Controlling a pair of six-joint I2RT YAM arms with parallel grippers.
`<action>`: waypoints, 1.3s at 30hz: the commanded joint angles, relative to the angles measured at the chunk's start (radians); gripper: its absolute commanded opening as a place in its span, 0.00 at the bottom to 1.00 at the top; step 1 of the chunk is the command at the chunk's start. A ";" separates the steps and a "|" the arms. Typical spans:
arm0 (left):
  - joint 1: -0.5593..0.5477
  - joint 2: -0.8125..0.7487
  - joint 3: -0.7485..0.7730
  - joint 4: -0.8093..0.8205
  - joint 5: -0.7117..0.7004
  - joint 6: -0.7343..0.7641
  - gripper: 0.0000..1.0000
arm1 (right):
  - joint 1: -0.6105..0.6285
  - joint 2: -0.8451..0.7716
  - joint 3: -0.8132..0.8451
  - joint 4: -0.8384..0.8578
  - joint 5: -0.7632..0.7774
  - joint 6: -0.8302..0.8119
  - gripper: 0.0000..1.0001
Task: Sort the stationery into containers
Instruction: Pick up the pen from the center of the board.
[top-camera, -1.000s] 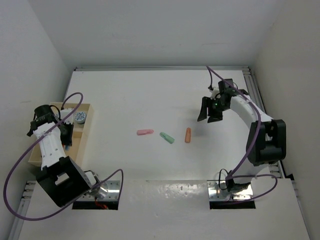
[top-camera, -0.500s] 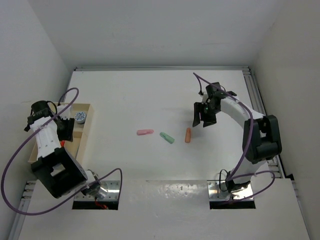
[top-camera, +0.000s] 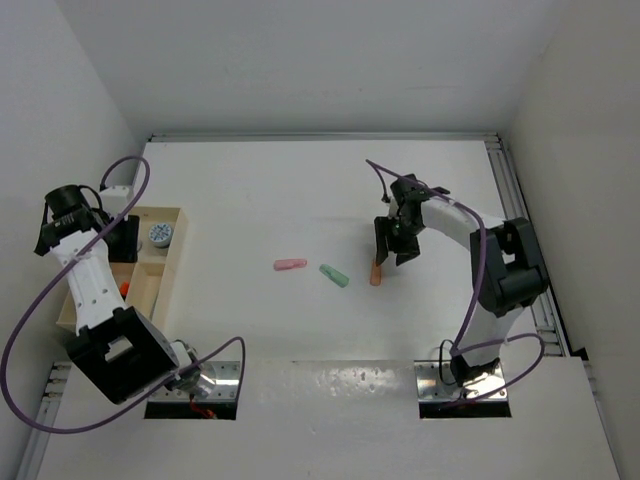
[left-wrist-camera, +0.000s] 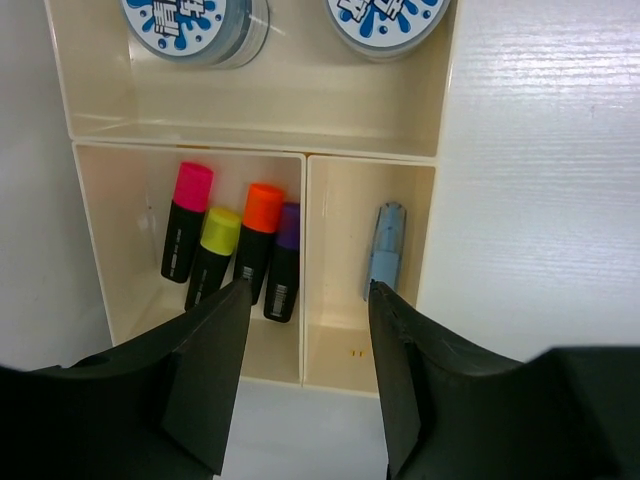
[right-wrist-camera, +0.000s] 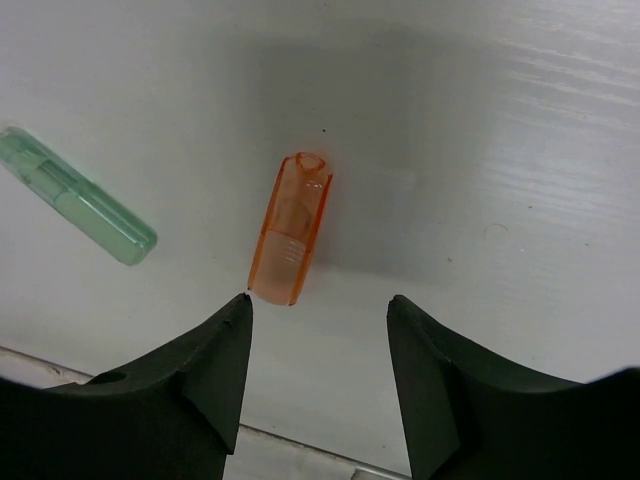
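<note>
The cream plastic tray (top-camera: 181, 262) stands at the table's left edge. In the left wrist view its wall (left-wrist-camera: 250, 139) splits off a far compartment with two patterned rolls (left-wrist-camera: 195, 25). A nearer compartment holds the pink (left-wrist-camera: 185, 220), yellow (left-wrist-camera: 213, 255), orange (left-wrist-camera: 258, 240) and purple (left-wrist-camera: 284, 262) highlighters, and a blue stub (left-wrist-camera: 385, 250) lies in the one beside it. My left gripper (left-wrist-camera: 308, 290) hangs open above these, empty. My right gripper (right-wrist-camera: 318, 298) is open just short of the salmon stub (right-wrist-camera: 291, 228), which lies flat on the table. The green stub (right-wrist-camera: 80, 197) and the pink stub (top-camera: 290, 265) lie to its left.
The white table is walled at the back and on both sides. A metal rail (top-camera: 515, 200) runs along its right edge. The right arm's purple cable (top-camera: 385, 180) arcs above the gripper. The left arm's cable (top-camera: 135, 175) loops over the tray's far end.
My left gripper has opened and drawn back over the tray's outer side. My right gripper has swung left and nearer, from beyond the salmon stub to right over it.
</note>
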 joint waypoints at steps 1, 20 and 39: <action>-0.005 -0.048 -0.009 0.016 0.010 -0.029 0.57 | 0.013 0.039 0.041 0.015 0.027 0.028 0.55; -0.005 -0.060 0.032 -0.048 0.095 -0.009 0.65 | 0.097 0.185 0.091 0.041 0.110 0.027 0.43; -0.605 -0.177 -0.076 0.458 0.608 -0.490 0.75 | 0.128 0.033 0.452 0.137 -0.227 0.408 0.00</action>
